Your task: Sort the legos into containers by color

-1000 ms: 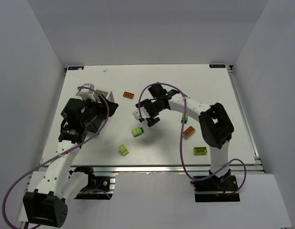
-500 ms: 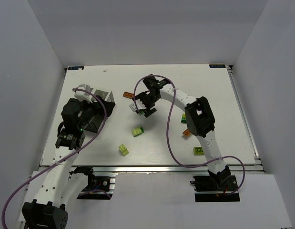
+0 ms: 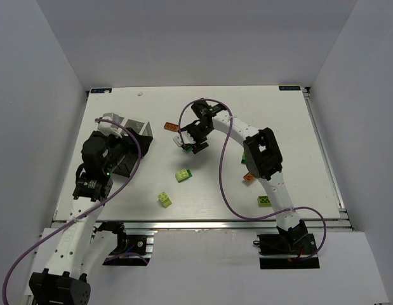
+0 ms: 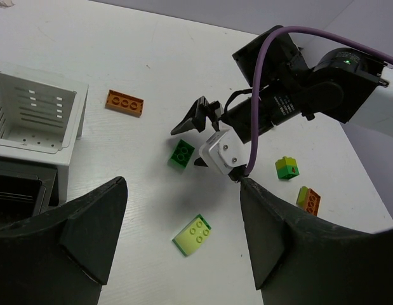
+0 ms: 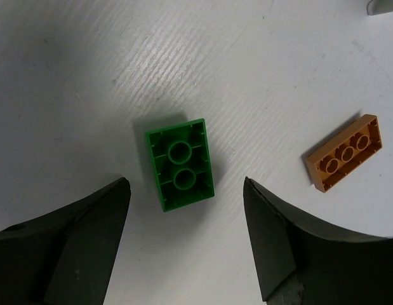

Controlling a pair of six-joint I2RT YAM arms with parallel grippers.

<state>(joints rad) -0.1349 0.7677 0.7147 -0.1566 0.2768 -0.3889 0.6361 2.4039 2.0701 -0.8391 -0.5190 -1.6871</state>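
Observation:
A dark green lego [image 5: 180, 165] lies upside down on the table, just ahead of my open right gripper [image 5: 185, 190], untouched by its fingers. An orange lego [image 5: 344, 152] lies to its right. From above, the right gripper [image 3: 193, 141] hovers near the orange lego [image 3: 171, 127]. My left gripper [image 4: 183, 184] is open and holds nothing; on the table ahead of it lies a lime lego [image 4: 195, 234]. The white container [image 4: 31, 117] and the black container [image 4: 18, 190] stand at the left, beside the left gripper [image 3: 127, 151].
More legos lie around: a lime one [image 3: 164, 199] near the front edge, another lime one [image 3: 264, 201] at the front right, an orange-and-lime one [image 3: 248, 176] and a green-and-yellow one [image 3: 245, 157] by the right arm. White walls enclose the table.
The right arm has moved a little away from its base and down toward the dark green lego. The left arm shifted slightly.

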